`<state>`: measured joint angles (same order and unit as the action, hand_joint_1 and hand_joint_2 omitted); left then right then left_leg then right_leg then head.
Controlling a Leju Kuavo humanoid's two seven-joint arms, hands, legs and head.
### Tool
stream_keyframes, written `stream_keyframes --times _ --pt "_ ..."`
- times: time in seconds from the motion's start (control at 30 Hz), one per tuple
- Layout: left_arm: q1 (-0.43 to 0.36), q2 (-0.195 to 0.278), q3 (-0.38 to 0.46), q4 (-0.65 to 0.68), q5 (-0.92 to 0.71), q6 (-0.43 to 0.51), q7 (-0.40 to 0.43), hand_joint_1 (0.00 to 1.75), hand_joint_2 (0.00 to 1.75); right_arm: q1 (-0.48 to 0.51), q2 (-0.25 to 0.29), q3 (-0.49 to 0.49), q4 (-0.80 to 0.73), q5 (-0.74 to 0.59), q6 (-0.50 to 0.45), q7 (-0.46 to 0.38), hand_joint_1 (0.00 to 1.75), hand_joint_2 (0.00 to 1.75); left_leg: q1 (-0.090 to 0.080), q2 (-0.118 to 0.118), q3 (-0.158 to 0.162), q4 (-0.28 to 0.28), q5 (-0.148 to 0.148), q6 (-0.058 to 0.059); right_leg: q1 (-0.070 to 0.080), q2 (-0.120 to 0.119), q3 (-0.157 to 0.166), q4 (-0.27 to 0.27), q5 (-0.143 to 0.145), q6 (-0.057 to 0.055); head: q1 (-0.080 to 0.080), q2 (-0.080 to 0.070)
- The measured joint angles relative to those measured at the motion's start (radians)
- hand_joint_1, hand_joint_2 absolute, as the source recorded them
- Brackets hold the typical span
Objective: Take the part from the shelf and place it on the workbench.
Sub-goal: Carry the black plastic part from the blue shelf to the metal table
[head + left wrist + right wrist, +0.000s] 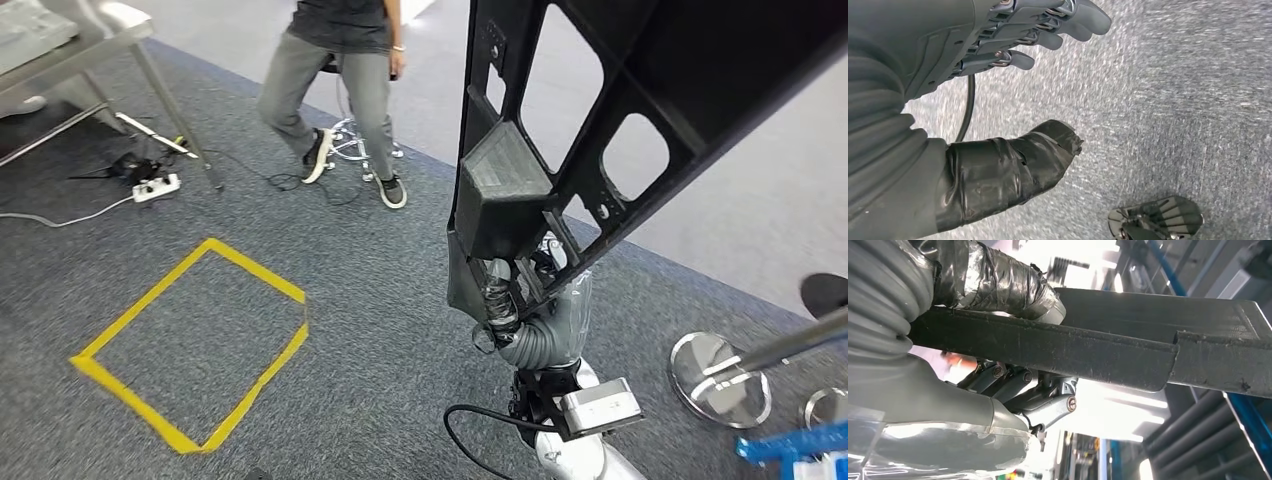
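A large black plastic part (pixel 620 110), a panel with oval cut-outs and a boxy lug, stands raised in front of me in the head view. My right hand (pixel 520 305) grips its lower end, fingers wrapped round the rim. In the right wrist view the part's dark edge (pixel 1088 345) runs between the taped thumb (pixel 998 280) and the fingers (pixel 1028 390). My left hand (pixel 1013 85) hangs over the grey carpet, fingers spread and holding nothing.
A yellow tape square (pixel 200 340) marks the carpet to my left. A person (pixel 340 80) sits on a stool at the back. A metal table (pixel 80 50), a power strip (pixel 155 187), round metal bases (pixel 715 380) and a blue frame (pixel 795 445) stand around.
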<state>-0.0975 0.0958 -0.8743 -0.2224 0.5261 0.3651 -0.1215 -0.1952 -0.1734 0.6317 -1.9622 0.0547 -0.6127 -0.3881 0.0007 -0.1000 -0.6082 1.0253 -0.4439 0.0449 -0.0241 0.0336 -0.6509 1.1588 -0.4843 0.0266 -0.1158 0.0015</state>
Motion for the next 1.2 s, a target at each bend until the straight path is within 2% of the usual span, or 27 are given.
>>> stream_keyframes --times 0.03,0.1,0.13,0.17,0.2,0.23,0.3,0.37,0.4,0.43,0.47,0.53,0.6,0.67,0.7,0.73,0.8,0.87,0.9,0.93,0.97,1.03,1.07,1.1,1.13,1.17,1.2 --pt "0.0 0.001 0.0 0.0 0.0 0.0 0.0 0.0 1.75 -0.001 0.0 0.0 0.002 0.0 0.0 0.0 1.75 1.75 0.001 -0.014 -0.004 0.008 -0.004 -0.005 -0.004 0.022 0.022 -0.053 0.019 -0.001 0.001 0.0" --pt "-0.001 0.003 0.0 0.0 0.0 -0.001 0.001 0.0 1.75 -0.002 0.001 0.001 0.007 -0.002 0.002 0.0 1.75 1.75 0.004 -0.039 -0.015 0.014 -0.006 -0.018 -0.005 0.048 0.041 -0.098 0.02 -0.005 0.005 0.0" --pt "0.001 0.005 0.0 0.0 0.0 -0.001 0.001 0.0 1.75 -0.003 0.001 0.001 0.009 -0.007 0.006 -0.001 1.75 1.75 0.007 -0.051 -0.019 0.013 -0.005 -0.024 -0.004 0.04 0.045 -0.104 0.019 -0.009 0.007 0.0" --pt "0.005 0.006 0.001 0.0 0.0 -0.001 0.002 0.0 1.75 -0.005 0.002 0.002 0.011 -0.014 0.012 -0.001 1.75 1.75 0.01 -0.051 -0.021 0.008 -0.003 -0.03 -0.003 0.029 0.048 -0.108 0.021 -0.015 0.009 0.0" --pt "0.007 0.006 0.001 0.0 -0.001 -0.002 0.005 0.0 1.75 -0.007 0.004 0.003 0.012 -0.023 0.018 -0.001 1.75 1.75 0.011 -0.034 -0.024 0.014 -0.008 -0.036 -0.003 0.017 0.053 -0.115 0.023 -0.022 0.008 0.0" --pt "0.008 0.007 0.001 0.0 -0.003 -0.003 0.007 0.0 1.75 -0.009 0.006 0.004 0.013 -0.031 0.025 -0.002 1.75 1.75 0.011 -0.005 -0.035 0.036 -0.021 -0.041 -0.004 0.004 0.057 -0.122 0.026 -0.029 0.007 0.0" --pt "0.004 0.007 0.0 0.0 -0.005 -0.006 0.012 0.0 1.75 -0.01 0.009 0.005 0.014 -0.043 0.034 -0.003 1.75 1.75 0.011 0.062 -0.085 0.138 -0.071 -0.05 -0.002 -0.023 0.064 -0.131 0.027 -0.037 0.004 0.0" --pt "0.0 0.008 0.0 0.0 -0.009 -0.012 0.016 0.0 1.75 -0.01 0.009 0.007 0.018 -0.056 0.044 -0.003 1.75 1.75 0.012 0.086 -0.144 0.245 -0.106 -0.056 0.002 -0.053 0.066 -0.131 0.023 -0.041 0.003 0.0" --pt "0.001 0.008 0.0 0.0 -0.011 -0.016 0.018 0.0 1.75 -0.01 0.009 0.008 0.02 -0.065 0.051 -0.003 1.75 1.75 0.013 0.09 -0.153 0.259 -0.101 -0.057 0.003 -0.068 0.067 -0.131 0.02 -0.042 0.003 0.0" --pt "0.003 0.008 0.0 0.0 -0.014 -0.019 0.02 0.0 1.75 -0.01 0.009 0.008 0.021 -0.076 0.058 -0.003 1.75 1.75 0.013 0.093 -0.142 0.234 -0.078 -0.056 0.005 -0.081 0.07 -0.13 0.017 -0.041 0.003 0.0" --pt "0.005 0.008 0.0 0.0 -0.016 -0.022 0.021 0.0 1.75 -0.01 0.009 0.009 0.021 -0.087 0.065 -0.004 1.75 1.75 0.012 0.101 -0.112 0.177 -0.045 -0.053 0.006 -0.093 0.075 -0.13 0.013 -0.04 0.003 0.0" --pt "0.004 0.009 0.0 0.0 -0.021 -0.023 0.022 0.0 1.75 -0.01 0.009 0.009 0.021 -0.104 0.074 -0.006 1.75 1.75 0.002 0.138 -0.044 0.048 0.002 -0.042 0.01 -0.116 0.085 -0.13 0.005 -0.034 0.004 0.0" --pt "0.002 0.011 0.0 0.0 -0.025 -0.024 0.02 0.0 1.75 -0.009 0.009 0.009 0.02 -0.115 0.079 -0.008 1.75 1.75 -0.009 0.157 -0.017 -0.003 0.006 -0.029 0.013 -0.135 0.093 -0.132 0.0 -0.024 0.004 0.0" --pt "0.004 0.013 0.0 0.0 -0.027 -0.026 0.02 0.0 1.75 -0.008 0.009 0.009 0.02 -0.123 0.087 -0.009 1.75 1.75 -0.01 0.137 -0.013 -0.01 0.008 -0.017 0.015 -0.149 0.099 -0.137 -0.004 -0.013 0.004 0.0" --pt "0.007 0.013 0.0 0.0 -0.027 -0.027 0.019 0.0 1.75 -0.007 0.008 0.009 0.019 -0.127 0.09 -0.009 1.75 1.75 -0.007 0.127 -0.007 -0.018 0.01 -0.012 0.013 -0.14 0.101 -0.132 -0.01 -0.008 0.006 0.0" --pt "0.008 0.014 0.0 0.0 -0.027 -0.029 0.019 0.0 1.75 -0.007 0.008 0.009 0.018 -0.13 0.091 -0.01 1.75 1.75 -0.004 0.118 0.0 -0.026 0.013 -0.006 0.012 -0.121 0.096 -0.113 -0.024 -0.005 0.008 0.0" --pt "0.005 0.014 0.0 0.0 -0.026 -0.032 0.019 0.0 1.75 -0.004 0.008 0.009 0.015 -0.132 0.093 -0.01 1.75 1.75 0.0 0.098 0.009 -0.034 0.015 0.004 0.009 -0.066 0.05 -0.012 -0.075 -0.001 0.017 0.0" --pt "0.001 0.014 0.0 0.0 -0.025 -0.032 0.019 0.0 1.75 0.005 0.007 0.009 0.015 -0.132 0.094 -0.008 1.75 1.75 0.0 0.072 0.01 -0.031 0.014 0.008 0.008 -0.042 -0.02 0.111 -0.116 0.001 0.022 0.0" --pt "0.0 0.014 0.0 0.0 -0.025 -0.032 0.02 0.0 1.75 0.01 0.007 0.009 0.015 -0.132 0.093 -0.006 1.75 1.75 0.0 0.058 0.01 -0.029 0.012 0.008 0.007 -0.039 -0.041 0.137 -0.112 0.002 0.023 0.0" --pt "0.001 0.014 0.0 0.0 -0.025 -0.033 0.02 0.0 1.75 0.014 0.007 0.009 0.015 -0.131 0.093 -0.004 1.75 1.75 0.0 0.043 0.01 -0.026 0.01 0.007 0.006 -0.037 -0.043 0.125 -0.089 0.003 0.024 0.0" --pt "0.001 0.014 0.0 0.0 -0.024 -0.034 0.021 0.0 1.75 0.015 0.006 0.009 0.015 -0.131 0.093 -0.002 1.75 1.75 0.001 0.027 0.01 -0.021 0.007 0.005 0.004 -0.031 -0.027 0.076 -0.05 0.003 0.025 0.0" --pt "0.002 0.014 0.0 0.0 -0.024 -0.04 0.023 0.0 1.75 0.016 0.006 0.009 0.015 -0.13 0.093 0.0 1.75 1.75 0.001 -0.001 0.006 -0.006 -0.002 -0.003 -0.003 0.012 0.023 -0.052 0.012 0.0 0.027 0.0" --pt "0.001 0.014 0.0 0.0 -0.023 -0.043 0.024 0.0 1.75 0.017 0.006 0.009 0.014 -0.129 0.093 0.0 1.75 1.75 0.002 -0.013 0.001 0.001 -0.005 -0.008 -0.005 0.033 0.041 -0.094 0.024 -0.002 0.027 0.0" --pt "0.0 0.014 0.0 0.0 -0.022 -0.045 0.024 0.0 1.75 0.018 0.006 0.009 0.014 -0.129 0.093 0.0 1.75 1.75 0.004 -0.024 -0.004 0.005 -0.006 -0.014 -0.004 0.047 0.049 -0.112 0.023 -0.004 0.029 0.0" --pt "0.001 0.014 0.0 0.0 -0.02 -0.048 0.021 0.0 1.75 0.019 0.006 0.009 0.013 -0.128 0.094 0.001 1.75 1.75 0.006 -0.035 -0.01 0.005 -0.005 -0.022 -0.001 0.047 0.052 -0.116 0.02 -0.007 0.03 0.0" --pt "0.003 0.014 0.0 0.0 -0.017 -0.049 0.017 0.0 1.75 0.02 0.006 0.009 0.013 -0.128 0.094 0.001 1.75 1.75 0.009 -0.045 -0.013 0.002 -0.004 -0.028 -0.001 0.035 0.054 -0.118 0.022 -0.013 0.031 0.0" --pt "0.007 0.014 0.0 0.0 -0.015 -0.051 0.013 0.0 1.75 0.019 0.006 0.009 0.013 -0.129 0.095 0.001 1.75 1.75 0.01 -0.044 -0.016 0.004 -0.004 -0.034 -0.002 0.023 0.06 -0.124 0.024 -0.019 0.033 0.0"
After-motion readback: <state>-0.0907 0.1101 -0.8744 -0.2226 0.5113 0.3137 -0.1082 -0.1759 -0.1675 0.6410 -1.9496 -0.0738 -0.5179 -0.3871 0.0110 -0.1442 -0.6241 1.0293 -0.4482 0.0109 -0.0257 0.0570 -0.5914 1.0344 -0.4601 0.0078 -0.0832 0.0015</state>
